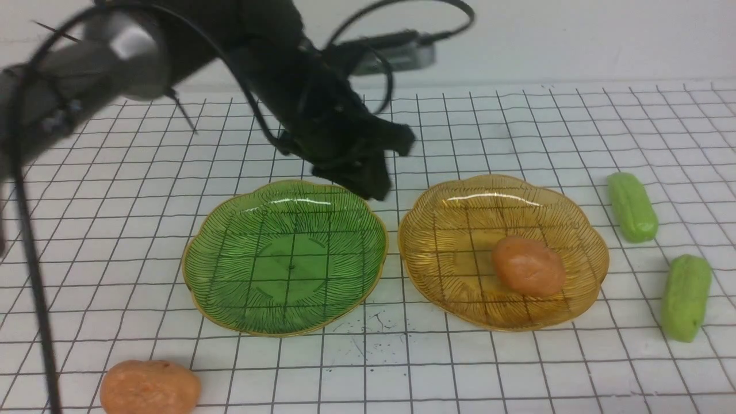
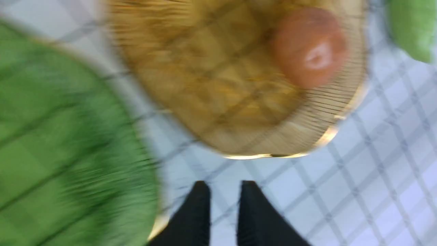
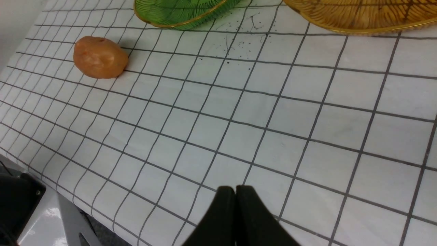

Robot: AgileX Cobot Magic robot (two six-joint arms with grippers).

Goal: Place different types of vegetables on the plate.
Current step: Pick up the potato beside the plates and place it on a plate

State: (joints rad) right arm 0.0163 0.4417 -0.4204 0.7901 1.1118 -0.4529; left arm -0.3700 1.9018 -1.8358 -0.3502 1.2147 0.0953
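Note:
One orange-brown potato (image 1: 528,265) lies in the amber plate (image 1: 454,259). The other potato (image 1: 149,387) lies on the table at the front left. Two light green cucumbers (image 1: 632,206) (image 1: 685,296) lie on the table right of the amber plate. The green plate (image 1: 287,259) is empty. My left gripper (image 1: 374,187) hangs above the gap between the plates at their far side. In the blurred left wrist view it (image 2: 223,188) is slightly open and empty, with the potato (image 2: 309,48) in the amber plate (image 2: 211,85) beyond. My right gripper (image 3: 235,189) is shut and empty above the table's front.
The table is a white sheet with a black grid. In the right wrist view the table potato (image 3: 99,57), the green plate's rim (image 3: 177,12) and the amber plate's rim (image 3: 362,13) show. The table's front edge and a black block (image 3: 17,201) show at the lower left of that view.

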